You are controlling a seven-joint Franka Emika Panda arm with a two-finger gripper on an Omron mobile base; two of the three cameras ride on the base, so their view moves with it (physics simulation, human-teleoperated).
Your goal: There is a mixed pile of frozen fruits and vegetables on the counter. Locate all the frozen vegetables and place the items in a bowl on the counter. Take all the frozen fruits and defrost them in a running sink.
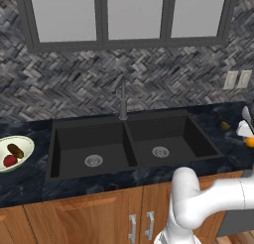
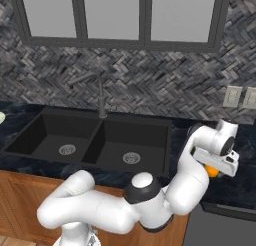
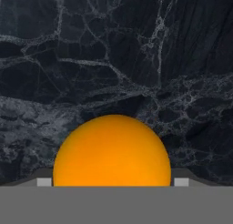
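Two finger tips (image 3: 44, 181) flank the orange ball (image 3: 112, 151) on the counter (image 3: 113, 59), right of the sink (image 2: 90, 140). Gripper (image 2: 214, 171) jaws wide, hugging the ball's sides; firm grip or mere contact: cannot tell. Ball low against the stone.

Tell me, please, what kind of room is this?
A kitchen, most likely, and a rendered one. A black double-basin sink with a tall faucet sits in a dark marbled counter over wooden cabinets, with a herringbone tile backsplash behind.
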